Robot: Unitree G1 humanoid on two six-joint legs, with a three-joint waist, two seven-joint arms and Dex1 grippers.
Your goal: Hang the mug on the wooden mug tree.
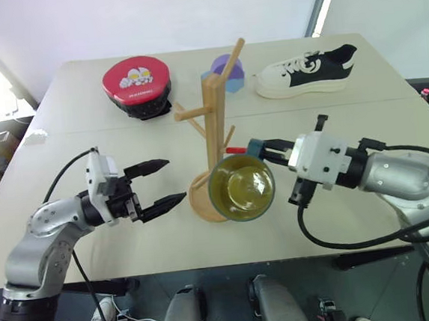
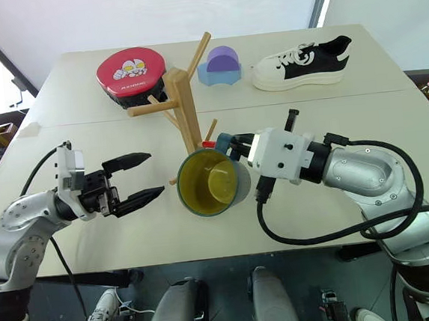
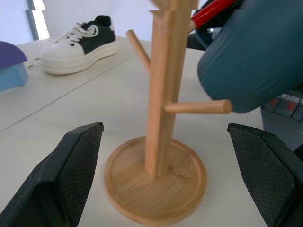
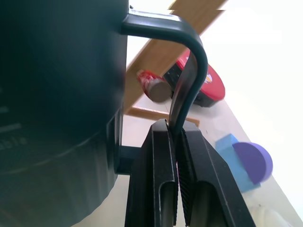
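My right hand (image 4: 176,142) pinches the mug (image 1: 242,187) by its handle, lifted off the counter (image 1: 332,128) just beside the wooden mug tree (image 1: 213,130), near its red-tipped peg. My left hand (image 1: 157,186), fingers spread, hovers left of the base with open counter around.

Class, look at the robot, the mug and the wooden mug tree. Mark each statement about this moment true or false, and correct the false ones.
1. The right hand pinches the mug by its handle. True.
2. The mug already hangs on a peg of the wooden mug tree. False: it is held in the air beside the post.
3. The left hand is open and holds nothing. True.
4. The mug's opening faces the table. False: it faces the head camera, showing the yellow-green inside.
5. A black-and-white sneaker lies on the table. True.
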